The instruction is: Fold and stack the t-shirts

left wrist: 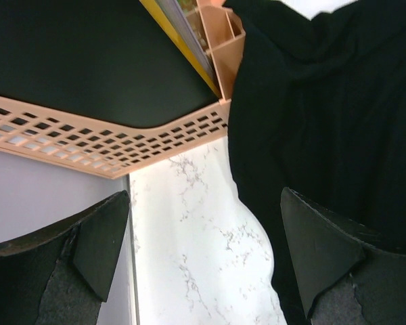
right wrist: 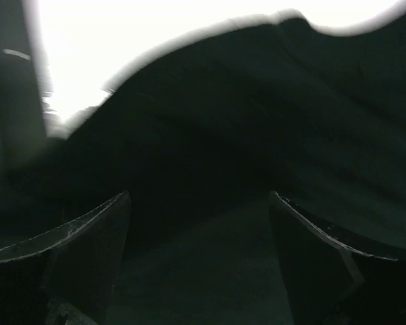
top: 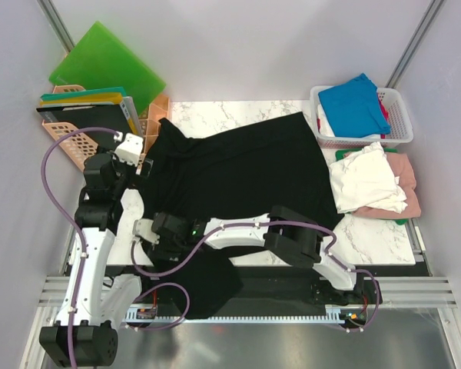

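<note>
A large black t-shirt [top: 246, 165] lies spread over the marble table [top: 376, 238], and one part of it hangs over the front edge [top: 207, 288]. My right gripper [top: 147, 231] is down at the shirt's near left end. In the right wrist view it [right wrist: 199, 203] is open, with only black cloth [right wrist: 257, 122] under the jaws. My left gripper [top: 138, 157] is at the shirt's left edge and stands open [left wrist: 204, 203]. Bare marble lies between its fingers, and its right finger [left wrist: 325, 250] is over the black cloth [left wrist: 325, 101]. Further t-shirts are a blue one [top: 357, 104], a white one [top: 365, 181] and a pink one [top: 407, 184].
The blue shirt lies in a white basket [top: 399, 123] at the back right. The white and pink shirts are piled in front of it. A peach rack [top: 65, 131] holding boards stands at the left, close to my left gripper, with a green board [top: 107, 65] leaning behind it.
</note>
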Robot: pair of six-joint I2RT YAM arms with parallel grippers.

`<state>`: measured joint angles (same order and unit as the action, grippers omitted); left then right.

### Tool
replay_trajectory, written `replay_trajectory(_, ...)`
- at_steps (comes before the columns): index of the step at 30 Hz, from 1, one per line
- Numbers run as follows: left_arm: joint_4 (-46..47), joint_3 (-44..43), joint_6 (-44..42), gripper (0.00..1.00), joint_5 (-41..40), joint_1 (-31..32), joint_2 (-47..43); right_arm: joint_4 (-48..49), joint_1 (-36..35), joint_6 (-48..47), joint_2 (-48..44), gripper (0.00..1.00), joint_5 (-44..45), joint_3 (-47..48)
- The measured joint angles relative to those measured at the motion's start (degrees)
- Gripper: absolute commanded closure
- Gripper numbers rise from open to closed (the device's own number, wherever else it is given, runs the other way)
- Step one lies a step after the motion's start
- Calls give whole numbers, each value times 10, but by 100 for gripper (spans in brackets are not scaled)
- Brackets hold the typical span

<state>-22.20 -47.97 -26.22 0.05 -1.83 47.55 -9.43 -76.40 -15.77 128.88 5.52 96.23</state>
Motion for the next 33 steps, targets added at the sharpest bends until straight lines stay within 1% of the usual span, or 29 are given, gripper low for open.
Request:
replay_trajectory(2, 2, -10, 0, 0, 0, -1, -3, 6, 21, 14, 2, 11, 9, -12)
replay_trajectory(4, 4, -11, 0, 0, 0, -1, -7, 37, 51, 30, -4, 11, 29, -32)
replay_trajectory(6, 4, -10, 0, 0, 0, -1, -11, 74, 84, 49, -22, 11, 57, -73)
replay_trajectory(10, 5, 1, 0, 0, 0, -1, -20, 159, 170, 84, -84, 11, 127, -193)
replay_trajectory(12, 6, 11, 0, 0, 2, -1, -23, 225, 206, 87, -115, 10, 176, -262)
replay_trajectory(14, 7, 19, 0, 0, 4, -1, -23, 290, 219, 87, -137, 10, 220, -319)
replay_trajectory(17, 9, 29, 0, 0, 6, -1, -23, 383, 210, 82, -145, 8, 272, -376)
replay_trajectory(20, 11, 33, 0, 0, 9, -3, -22, 429, 198, 71, -139, 8, 295, -386)
replay_trajectory(24, 13, 33, 0, 0, 11, -4, -22, 441, 194, 70, -127, 8, 300, -376)
replay_trajectory(28, 13, 33, 0, 0, 13, -4, -17, 425, 195, 77, -121, 8, 289, -354)
replay_trajectory(33, 13, 32, 0, 0, 14, -4, -9, 393, 186, 85, -121, 7, 245, -336)
